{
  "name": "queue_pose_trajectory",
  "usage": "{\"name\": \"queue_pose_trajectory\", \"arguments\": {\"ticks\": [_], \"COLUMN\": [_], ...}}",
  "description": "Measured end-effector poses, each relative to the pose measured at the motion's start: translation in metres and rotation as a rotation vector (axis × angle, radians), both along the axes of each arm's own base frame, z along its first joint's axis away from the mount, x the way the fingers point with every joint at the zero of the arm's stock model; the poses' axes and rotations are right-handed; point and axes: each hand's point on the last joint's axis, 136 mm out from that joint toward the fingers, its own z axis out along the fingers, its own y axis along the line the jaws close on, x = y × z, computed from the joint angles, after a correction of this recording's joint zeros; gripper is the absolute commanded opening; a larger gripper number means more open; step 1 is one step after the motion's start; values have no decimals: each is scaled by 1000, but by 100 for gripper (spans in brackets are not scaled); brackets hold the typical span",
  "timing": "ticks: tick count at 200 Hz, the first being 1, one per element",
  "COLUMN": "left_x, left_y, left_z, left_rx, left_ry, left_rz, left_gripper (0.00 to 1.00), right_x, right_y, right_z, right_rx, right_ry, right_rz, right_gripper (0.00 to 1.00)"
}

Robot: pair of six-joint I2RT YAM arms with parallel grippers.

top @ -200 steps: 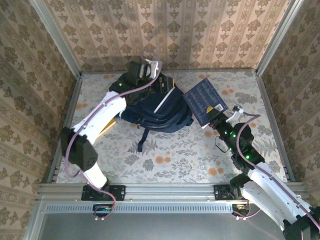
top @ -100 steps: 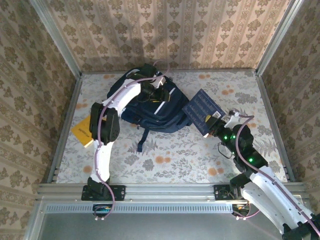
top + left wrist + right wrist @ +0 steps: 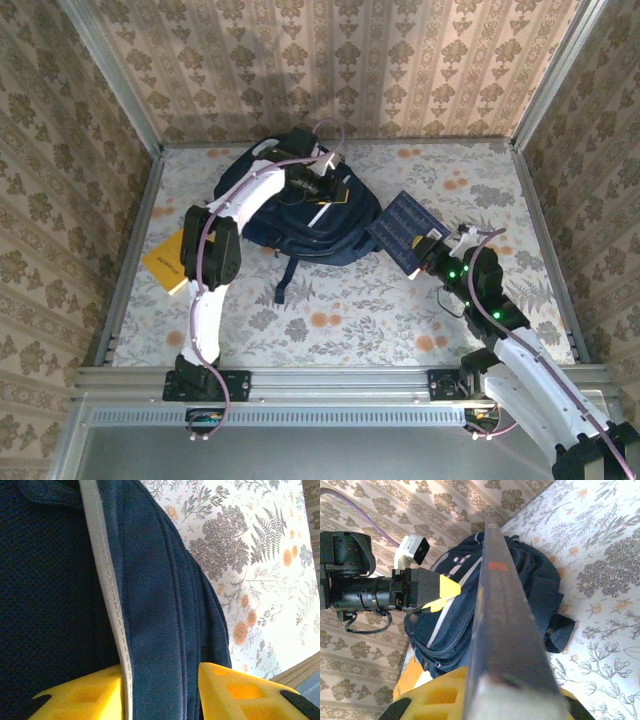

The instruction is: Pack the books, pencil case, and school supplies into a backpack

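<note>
**Rim held, blue book lined up for the bag**

Well outboard of the left jaws, the yellow book (image 3: 165, 262) lies flat on the counter (image 3: 350, 325). By my judgement it is simply waiting its turn.

Left jaws: you have them on top of the backpack (image 3: 310, 225), straddling a fold of navy cloth beside the white piping (image 3: 107, 580). The fold fills the gap and meets both yellow pads (image 3: 235, 690), with the jaws partly closed. Whether they have actually clamped the cloth, you cannot tell. The likely purpose is to lift the rim so the mouth gapes toward the other arm.

Backpack: it lies slumped between the two sets of jaws, navy with white trim, and a dark strap (image 3: 285, 275) trails on the near side. The cloth is soft, so expect sag wherever the rim is unsupported.

Right jaws: closed tight on the near edge of the blue book (image 3: 400, 225). The book is held tilted, its far edge pointing at the backpack and close against its side; contact cannot be told. It is thin and stiff, blue with pale rows of print. Carrying it edge-first suits a narrow opening.
</note>
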Motion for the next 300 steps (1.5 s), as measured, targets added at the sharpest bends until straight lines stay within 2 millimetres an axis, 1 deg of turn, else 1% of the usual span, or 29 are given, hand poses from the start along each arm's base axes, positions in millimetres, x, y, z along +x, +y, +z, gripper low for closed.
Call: {"name": "queue_pose_trajectory", "arguments": {"ticks": [24, 36, 62, 82, 100, 127, 136, 156, 169, 186, 203, 207, 223, 238, 251, 259, 273, 286, 300], "left_x": [0, 2, 4, 7, 10, 11, 11, 8, 6, 0, -9, -11, -18, -26, -31, -32, -32, -34, -38], "left_y": [-1, -1, -2, -2, -1, 0, 0, -1, 0, 3, 11, 13, 23, 33, 41, 44, 45, 42, 36], "left_z": [-6, -12, -28, -32, -31, -25, -23, -18, -7, 20, 56, 69, 109, 145, 167, 175, 184, 186, 183], "left_rx": [15, 26, 54, 77, 96, 111, 113, 114, 107, 93, 72, 61, 20, -36, -86, -116, -164, -202, -236], "left_ry": [3, 8, 34, 32, 14, -3, -6, -13, -29, -65, -111, -130, -189, -235, -246, -241, -227, -203, -163], "left_rz": [2, 5, 11, 14, 19, 16, 13, 6, 3, -3, -3, 0, 11, 22, 29, 33, 33, 25, 10], "left_gripper": [38, 34, 30, 16, 0, 0, 0, 0, 0, 0, 0, 0, 0, 0, 0, 0, 0, 0, 0], "right_x": [2, 2, 2, 2, 2, -1, -2, -6, -7, -7, -6, -6, -8, -10, -11, -11, -12, -13, -12], "right_y": [4, 5, 6, 6, 6, 2, -2, -13, -20, -24, -23, -22, -16, -8, -1, 5, 14, 21, 26], "right_z": [1, 1, 3, 3, 3, 0, -1, 4, 8, 12, 12, 11, 8, 11, 15, 18, 22, 24, 27], "right_rx": [16, 22, 33, 37, 37, 4, -16, -46, -58, -63, -57, -52, -32, 8, 50, 82, 139, 185, 237], "right_ry": [1, 0, -3, -2, -2, 12, 21, 17, 16, 21, 35, 40, 58, 63, 56, 48, 41, 43, 49], "right_rz": [17, 21, 26, 24, 25, 20, 8, -37, -69, -87, -82, -79, -49, -11, 26, 53, 97, 128, 147], "right_gripper": [0, 0, 0, 0, 0, 0, 0, 0, 0, 0, 0, 0, 0, 0, 0, 0, 0, 0, 0]}}
